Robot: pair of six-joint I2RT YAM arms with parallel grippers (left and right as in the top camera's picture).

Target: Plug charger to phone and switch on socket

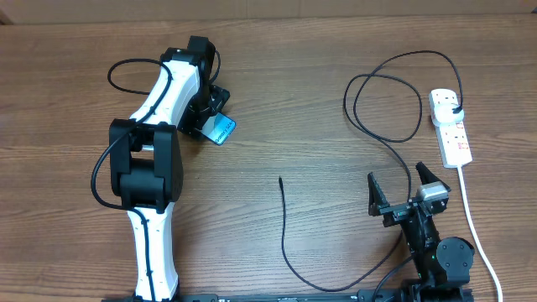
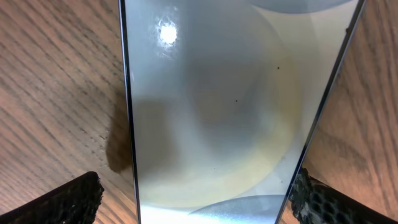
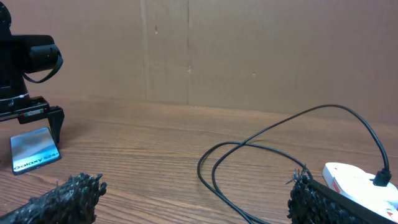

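Note:
The phone [image 1: 222,131] lies on the table at the back left, its light blue screen up. It fills the left wrist view [image 2: 217,112] and shows its "Galaxy" text in the right wrist view [image 3: 34,152]. My left gripper [image 1: 212,111] is open with a finger on each side of the phone [image 2: 199,202]; the left finger stands clear of its edge. The charger cable [image 1: 282,218] has a free tip mid-table [image 1: 280,179], loops at the right [image 3: 199,170], and its plug [image 1: 453,107] sits in the white socket strip [image 1: 454,141]. My right gripper [image 1: 403,191] is open and empty [image 3: 193,199].
The strip's thick white cord [image 1: 470,210] runs down the right side past the right arm. The socket strip also shows at the right edge of the right wrist view [image 3: 354,180]. A brown board wall [image 3: 249,50] stands behind the table.

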